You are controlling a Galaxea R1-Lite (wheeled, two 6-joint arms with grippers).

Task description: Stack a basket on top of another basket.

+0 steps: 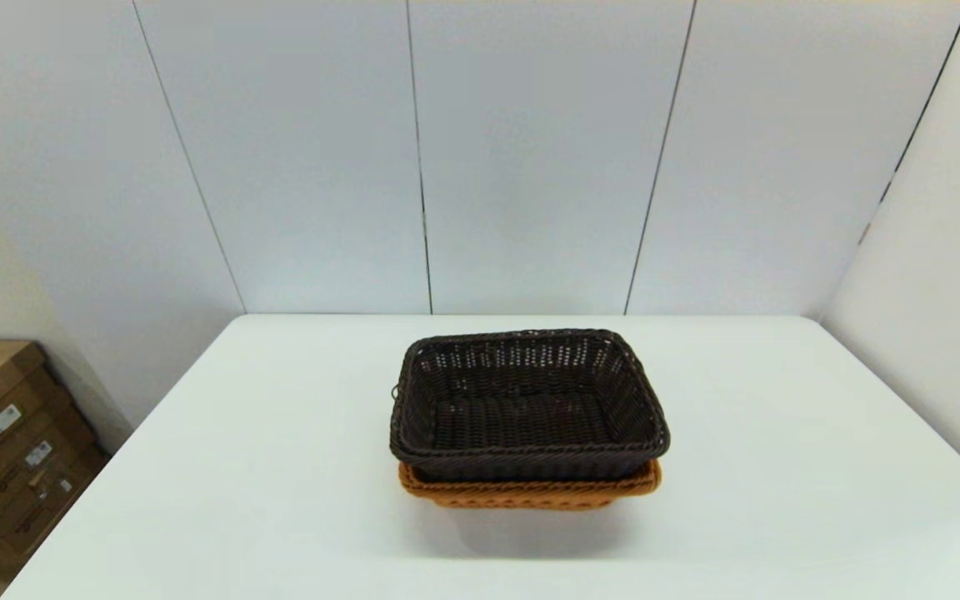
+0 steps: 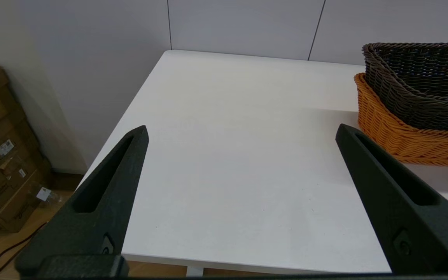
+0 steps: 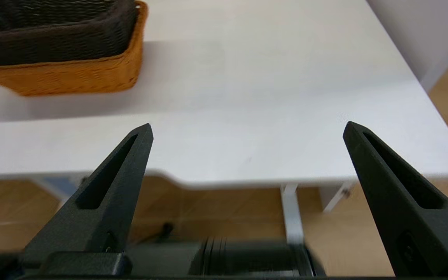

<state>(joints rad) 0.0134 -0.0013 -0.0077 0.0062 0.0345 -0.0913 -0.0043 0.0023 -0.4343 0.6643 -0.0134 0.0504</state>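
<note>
Head view shows the dark brown rectangular woven wicker basket nested squarely in the orange-tan rectangular woven wicker basket, so the stack looks finished; left pincer and right pincer hang released, clear of both at the white desk edge.

Dark basket nested in orange basket

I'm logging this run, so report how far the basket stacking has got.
Done: the dark brown basket sits nested in the orange-tan basket on the white table. In hand: nothing; the left gripper and right gripper are both open, empty and clear of the baskets near the table's front edge. Left: apparently nothing.
</note>
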